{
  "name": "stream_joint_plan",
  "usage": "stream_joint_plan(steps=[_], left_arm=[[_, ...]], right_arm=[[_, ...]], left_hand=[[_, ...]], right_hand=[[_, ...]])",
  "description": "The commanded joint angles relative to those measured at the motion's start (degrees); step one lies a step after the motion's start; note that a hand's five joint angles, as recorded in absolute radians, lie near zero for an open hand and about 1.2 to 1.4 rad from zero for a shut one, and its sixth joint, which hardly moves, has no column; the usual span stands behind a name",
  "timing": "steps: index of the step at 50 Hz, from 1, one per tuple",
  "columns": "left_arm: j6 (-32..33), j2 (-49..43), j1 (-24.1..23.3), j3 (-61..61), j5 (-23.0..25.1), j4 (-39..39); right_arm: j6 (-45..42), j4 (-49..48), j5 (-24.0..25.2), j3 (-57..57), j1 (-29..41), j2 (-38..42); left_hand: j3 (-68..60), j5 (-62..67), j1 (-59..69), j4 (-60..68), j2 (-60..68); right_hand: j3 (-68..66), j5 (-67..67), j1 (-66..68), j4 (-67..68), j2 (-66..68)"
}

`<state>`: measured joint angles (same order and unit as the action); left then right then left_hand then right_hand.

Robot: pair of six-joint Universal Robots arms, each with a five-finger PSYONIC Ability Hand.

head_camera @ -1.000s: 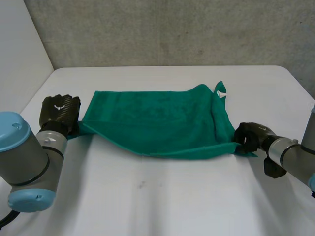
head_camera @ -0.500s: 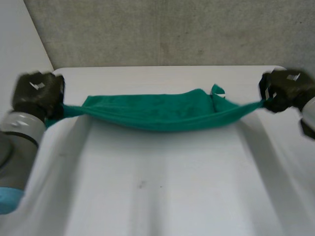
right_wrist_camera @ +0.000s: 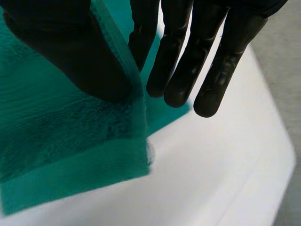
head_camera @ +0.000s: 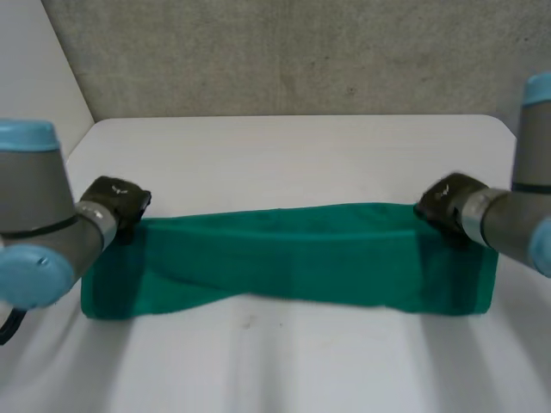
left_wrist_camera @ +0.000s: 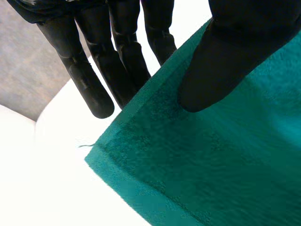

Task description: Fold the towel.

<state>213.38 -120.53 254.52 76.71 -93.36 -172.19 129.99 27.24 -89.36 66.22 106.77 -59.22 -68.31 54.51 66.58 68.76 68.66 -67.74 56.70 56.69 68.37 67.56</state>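
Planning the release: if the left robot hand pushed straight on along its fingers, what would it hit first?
Probably the white table, just beyond the left robot hand and beside the towel corner whose edge it pinches. How near the table is, the wrist view does not settle.

Light is bright and soft, coming from above. Head view: white table (head_camera: 284,361) evenly lit with no hard glare, green towel (head_camera: 293,258) darker in its creases. Left wrist view: table washes out to near-pure white. Right wrist view: right hand (right_wrist_camera: 61,47) near-black, dull sheen on its fingers (right_wrist_camera: 228,56).
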Motion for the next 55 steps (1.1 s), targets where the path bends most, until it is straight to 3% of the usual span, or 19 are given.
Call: stream_joint_plan(steps=[1, 2, 6, 7, 8, 12, 18, 25, 33, 40, 48, 55], left_arm=[[1.0, -4.2, -0.9, -21.7, -0.9, -1.8], [0.6, -4.0, -1.1, -23.9, -0.9, -3.4], [-4.5, 2.2, -1.8, -28.5, -2.3, -23.8], [-4.5, 2.2, -1.8, -28.5, -2.4, -23.8], [-7.9, 6.2, -1.6, -25.7, -3.8, -35.0], [-9.4, 8.4, -1.5, -22.7, -4.1, -38.6], [-13.2, 9.3, -1.0, -15.5, -4.0, -36.7], [-16.9, 7.9, 0.5, -3.2, -3.8, -36.0], [-17.4, -2.1, 0.4, 6.1, -3.6, -35.6], [-15.0, -3.1, 0.4, 13.3, -3.5, -32.8], [-4.2, 7.9, 1.2, 24.3, -3.8, -17.0], [4.1, 22.3, 3.6, 33.6, -3.1, 1.6]], right_arm=[[9.7, -5.9, -0.3, -28.1, -0.8, 4.8], [11.4, -8.0, -0.5, -31.0, -0.9, 4.8], [18.8, -21.6, -1.1, -38.3, -0.6, 3.5], [18.8, -21.6, -1.1, -38.3, -0.6, 3.5], [20.4, -27.4, -1.5, -37.2, -0.8, 1.8], [21.0, -36.6, -1.3, -29.3, -0.6, -6.1], [21.0, -36.4, 0.0, -19.0, -0.6, -9.2], [21.2, -35.1, 6.7, -5.2, -1.1, -8.2], [20.0, -34.2, 9.2, 4.1, -0.9, 2.6], [16.2, -27.1, 8.9, 8.0, -1.1, 7.2], [6.1, -11.4, 7.5, 16.5, -2.4, -2.4], [-15.4, -1.0, 5.0, 33.7, -7.5, -17.0]], left_hand=[[-11.7, 15.5, 13.4, 11.2, 11.3], [-11.7, 15.5, 13.4, 11.2, 11.3], [-11.7, 15.5, 13.4, 11.2, 11.3], [-11.7, 15.5, 13.4, 11.2, 11.3], [-11.7, 15.5, 13.4, 11.2, 11.3], [-11.7, 15.5, 13.4, 11.2, 11.3], [-11.7, 15.5, 13.4, 11.2, 11.3], [-11.7, 15.5, 13.4, 11.2, 11.3], [-11.7, 15.5, 13.4, 11.2, 11.3], [-11.7, 15.5, 13.4, 11.2, 11.3], [-11.7, 15.5, 13.4, 11.2, 11.3], [-11.7, 15.5, 13.4, 11.2, 11.3]], right_hand=[[-12.3, 13.3, 23.3, 11.6, 12.4], [-12.3, 13.3, 23.3, 11.6, 12.4], [-12.3, 13.3, 23.3, 11.6, 12.4], [-12.3, 13.3, 23.3, 11.6, 12.4], [-12.3, 13.3, 23.3, 11.6, 12.4], [-12.3, 13.3, 23.3, 11.6, 12.4], [-12.3, 13.3, 23.3, 11.6, 12.4], [-12.3, 13.3, 23.3, 11.6, 12.4], [-12.3, 13.3, 23.3, 11.6, 12.4], [-12.3, 13.3, 23.3, 11.6, 12.4], [-12.3, 13.3, 23.3, 11.6, 12.4], [-12.3, 13.3, 23.3, 11.6, 12.4]])
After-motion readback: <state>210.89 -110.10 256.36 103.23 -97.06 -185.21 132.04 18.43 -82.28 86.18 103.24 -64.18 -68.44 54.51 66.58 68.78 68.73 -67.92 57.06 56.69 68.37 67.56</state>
